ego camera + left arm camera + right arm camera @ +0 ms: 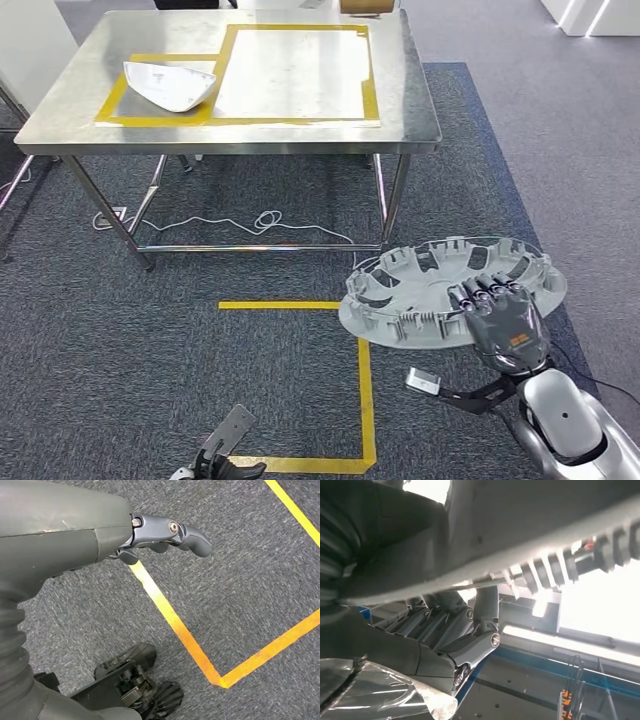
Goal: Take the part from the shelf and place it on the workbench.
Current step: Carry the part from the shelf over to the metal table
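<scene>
1. Carrying the part (445,290), a grey wheel-cover disc with spoke openings and ribbing, the right hand (504,322) is gripping it at the near rim, fingers curled over the edge; the disc is riding roughly flat above the carpet, short of the workbench (392,128).
2. Judging by its thin moulded look, the part is probably light and fairly stiff but springy, so it may be flexing or tipping when held at one edge only.
3. Its smooth plastic rim is likely slippery; gripping where ribs cross the rim, as in the right wrist view, seems the surest hold.
4. The left hand (166,532) is hanging over the floor tape (177,622), holding nothing, fingers loosely extended.
5. A white curved piece (169,84) is already lying in the workbench's smaller yellow-taped area; the larger taped rectangle (294,70) is beside it.
6. No brand, label or legible writing is showing on the part.
</scene>
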{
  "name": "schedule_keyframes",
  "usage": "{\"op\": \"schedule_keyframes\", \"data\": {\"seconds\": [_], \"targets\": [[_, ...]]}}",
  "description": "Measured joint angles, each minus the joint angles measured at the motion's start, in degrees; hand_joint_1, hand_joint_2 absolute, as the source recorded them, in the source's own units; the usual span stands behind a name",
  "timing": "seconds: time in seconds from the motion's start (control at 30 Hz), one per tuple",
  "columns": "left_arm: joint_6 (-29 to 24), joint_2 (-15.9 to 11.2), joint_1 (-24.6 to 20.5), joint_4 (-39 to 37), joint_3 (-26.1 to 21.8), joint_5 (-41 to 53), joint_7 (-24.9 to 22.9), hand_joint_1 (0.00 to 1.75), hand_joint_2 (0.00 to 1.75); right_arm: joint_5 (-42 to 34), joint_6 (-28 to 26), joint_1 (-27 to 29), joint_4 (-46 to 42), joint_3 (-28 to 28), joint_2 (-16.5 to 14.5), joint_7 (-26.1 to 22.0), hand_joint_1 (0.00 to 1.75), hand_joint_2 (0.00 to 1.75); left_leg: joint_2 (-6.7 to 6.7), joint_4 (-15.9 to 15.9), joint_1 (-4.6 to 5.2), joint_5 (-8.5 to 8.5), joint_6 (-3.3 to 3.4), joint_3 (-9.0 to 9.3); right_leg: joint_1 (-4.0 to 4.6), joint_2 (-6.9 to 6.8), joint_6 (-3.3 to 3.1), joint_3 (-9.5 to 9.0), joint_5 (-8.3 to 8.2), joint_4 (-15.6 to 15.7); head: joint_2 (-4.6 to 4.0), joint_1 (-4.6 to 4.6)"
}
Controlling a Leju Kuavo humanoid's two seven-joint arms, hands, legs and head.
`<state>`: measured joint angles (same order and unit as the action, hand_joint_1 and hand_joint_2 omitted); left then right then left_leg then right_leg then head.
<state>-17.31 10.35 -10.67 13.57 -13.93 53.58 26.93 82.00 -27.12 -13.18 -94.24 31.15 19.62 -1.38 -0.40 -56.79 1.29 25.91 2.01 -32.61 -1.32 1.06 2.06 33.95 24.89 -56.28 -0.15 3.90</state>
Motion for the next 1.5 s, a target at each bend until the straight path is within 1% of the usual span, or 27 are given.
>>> {"op": "schedule_keyframes", "data": {"seconds": [0.13, 0.27, 0.5, 0.8, 0.97, 1.23, 1.5], "targets": [[0.0, 0.0, -0.1, 0.0, 0.4, 0.3, -0.1, 0.00, 1.75, 0.1, 0.2, -1.3, 1.4, 1.1, -0.5, 0.2, 1.75, 1.75, 0.01, 0.0, -0.03, 0.00, -0.01, -0.02, 0.03, 0.04, 0.00, 0.04, 0.01, 0.0, 0.00, -0.01], [0.3, 0.0, -0.2, 0.0, 1.0, 0.4, -0.3, 0.00, 1.75, -0.1, 1.6, -4.3, 3.1, 3.1, -1.0, 1.1, 1.75, 1.75, 0.02, 0.0, -0.03, -0.02, -0.03, -0.03, 0.03, 0.05, 0.00, 0.06, 0.01, -0.1, 0.00, -0.01], [1.0, 0.1, -0.3, 0.0, 1.8, 0.7, -0.4, 0.00, 1.75, -3.1, 5.7, -12.0, 5.2, 5.5, -1.4, 0.9, 1.75, 1.75, 0.02, 0.0, -0.02, -0.08, 0.00, -0.05, 0.02, 0.03, 0.00, 0.06, -0.02, -0.1, 0.00, -0.01], [1.9, 0.4, -0.6, 0.0, 2.9, 0.9, -1.0, 0.00, 1.75, -4.0, 11.1, -21.7, 8.4, 9.1, -4.2, 0.5, 1.75, 1.75, 0.02, 0.0, -0.02, -0.08, 0.00, -0.06, 0.02, 0.04, 0.00, 0.11, -0.02, -0.1, 0.00, -0.01], [2.2, 0.7, -0.7, 0.0, 3.7, 1.2, -1.4, 0.00, 1.75, -4.1, 14.3, -26.6, 10.1, 11.9, -6.8, 0.4, 1.75, 1.75, 0.02, 0.0, -0.02, -0.08, 0.00, -0.08, 0.02, 0.05, -0.01, 0.13, -0.02, -0.2, 0.00, -0.01], [2.9, 1.1, -1.0, 0.0, 4.7, 1.7, -2.0, 0.00, 1.75, -5.3, 16.8, -31.7, 12.0, 16.5, -11.5, 1.6, 1.75, 1.75, 0.02, 0.0, -0.03, -0.09, -0.02, -0.14, 0.03, 0.06, -0.01, 0.20, -0.01, -0.2, 0.00, -0.01], [3.8, 1.7, -1.9, 0.0, 6.3, 2.7, -2.5, 0.00, 1.75, -7.1, 19.4, -35.0, 13.6, 21.7, -19.5, 1.7, 1.75, 1.75, 0.06, 0.0, -0.04, -0.10, -0.03, -0.17, 0.03, 0.10, -0.04, 0.29, 0.01, -0.2, 0.00, -0.01]]}}
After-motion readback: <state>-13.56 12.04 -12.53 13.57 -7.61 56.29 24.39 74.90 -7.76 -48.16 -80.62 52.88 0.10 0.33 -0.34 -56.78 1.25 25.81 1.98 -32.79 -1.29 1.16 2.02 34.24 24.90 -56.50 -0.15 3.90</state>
